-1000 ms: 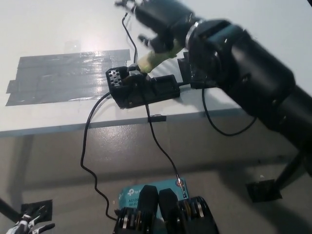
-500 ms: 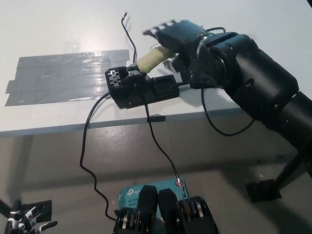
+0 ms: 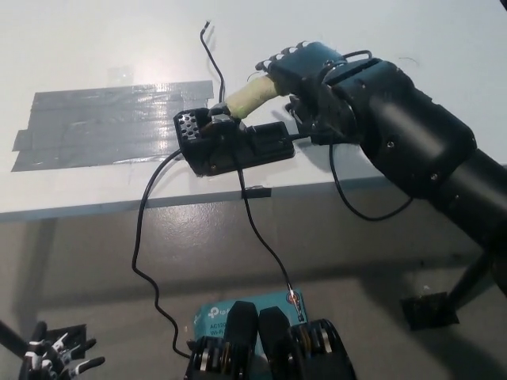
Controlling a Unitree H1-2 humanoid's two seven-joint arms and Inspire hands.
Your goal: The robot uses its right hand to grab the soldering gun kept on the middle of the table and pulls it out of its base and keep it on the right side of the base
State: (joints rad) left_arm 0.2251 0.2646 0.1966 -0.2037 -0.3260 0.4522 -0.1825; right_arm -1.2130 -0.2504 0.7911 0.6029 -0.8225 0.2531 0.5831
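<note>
Up on the white table [image 3: 95, 47], a wide patch of grey tape [image 3: 103, 123] covers the left part, with bare tabletop beyond. Near the front edge sits the black base [image 3: 234, 146]. From it the soldering gun [image 3: 249, 96], handle yellowish, slants up and to the right, tip end down in the base. Over that handle the black right hand [image 3: 305, 67] holds its fingers open. Far down at lower left the white left hand [image 3: 55, 360] hangs with fingers apart.
</note>
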